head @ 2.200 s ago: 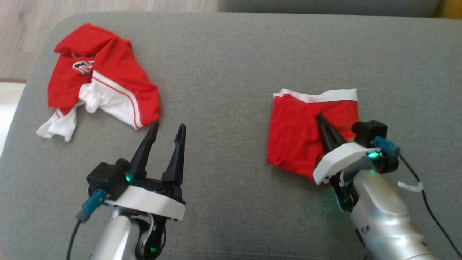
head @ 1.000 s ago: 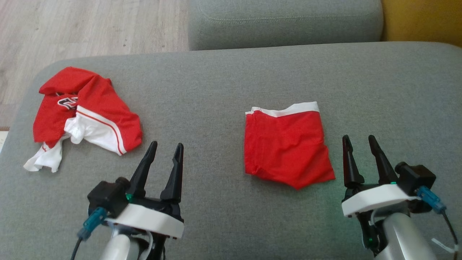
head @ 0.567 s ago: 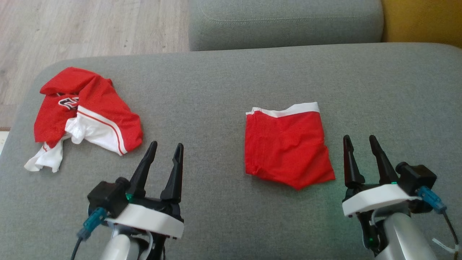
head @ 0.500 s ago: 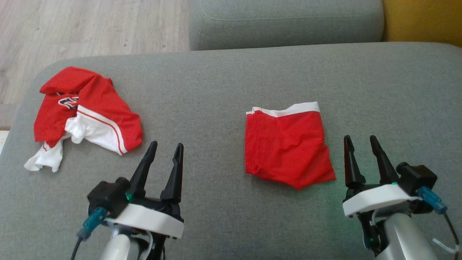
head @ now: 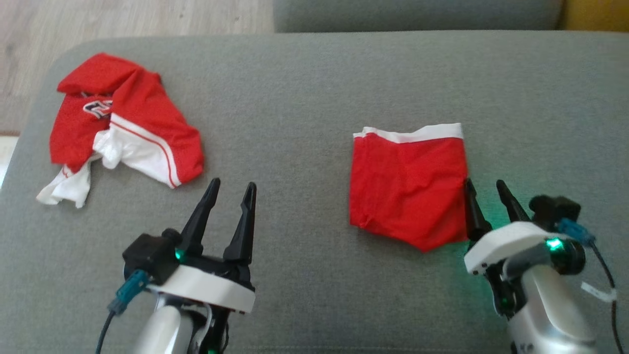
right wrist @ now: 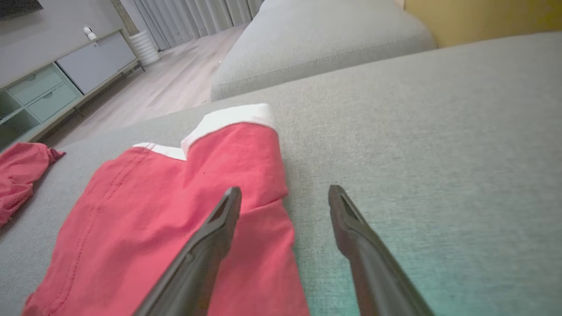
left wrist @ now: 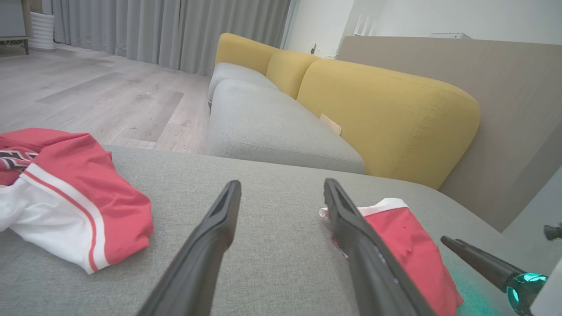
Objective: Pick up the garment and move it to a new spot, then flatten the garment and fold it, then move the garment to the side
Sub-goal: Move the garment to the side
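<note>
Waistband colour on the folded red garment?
White waistband on the folded garment; shows best in the right wrist view.

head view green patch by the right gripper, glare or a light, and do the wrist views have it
Head view: a green light behind the right gripper tints the grey cushion beside the folded red garment; right wrist view: the same teal wash low between its fingers; left wrist view: teal glow at lower right.

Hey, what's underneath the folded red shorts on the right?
The folded red shorts lie flat on the grey cushion, which shows around them. Whatever is directly beneath or between the folded layers is covered.
</note>
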